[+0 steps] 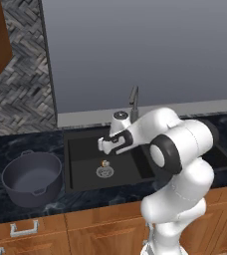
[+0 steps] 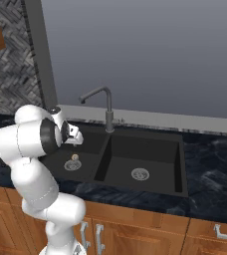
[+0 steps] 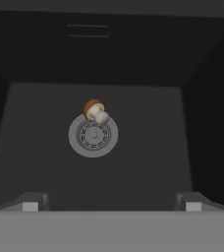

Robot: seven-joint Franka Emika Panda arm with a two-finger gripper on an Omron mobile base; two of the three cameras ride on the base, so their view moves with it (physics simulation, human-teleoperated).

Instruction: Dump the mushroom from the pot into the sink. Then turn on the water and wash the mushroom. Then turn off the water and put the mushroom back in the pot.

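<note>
Lying on sink floor, mushroom touches drain rim; fingers spread wide above, empty; pot upright on counter.

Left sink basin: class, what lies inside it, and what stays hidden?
Inside the sink: a mushroom lying on the edge of the round drain. The arm covers part of the basin floor in both base views.

Matte black sink, silvery metal drain, glossy dark marbled counter, varnished wooden cabinets.
</note>
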